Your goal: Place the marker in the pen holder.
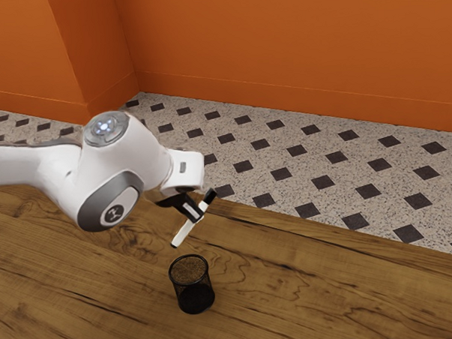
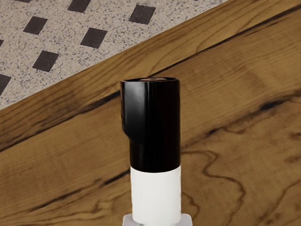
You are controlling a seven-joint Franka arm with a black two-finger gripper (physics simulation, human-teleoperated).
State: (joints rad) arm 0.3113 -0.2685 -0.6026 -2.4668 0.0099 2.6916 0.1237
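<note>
My gripper (image 1: 193, 212) is shut on the marker (image 1: 183, 232), above the table near its far edge. The marker slants, its black-capped end up toward the exterior view's right and its other end pointing down, a little above the pen holder in that picture. In the wrist view the marker (image 2: 155, 195) shows its black cap and part of its white body, with a pale grey piece below it at the bottom edge. The pen holder (image 1: 192, 285), a black mesh cup, stands upright on the table, its mouth apart from the marker.
The wooden table (image 1: 307, 301) extends around the pen holder. Beyond its far edge lies a speckled floor (image 1: 285, 152) with dark diamonds, and orange walls (image 1: 280, 39) rise behind it.
</note>
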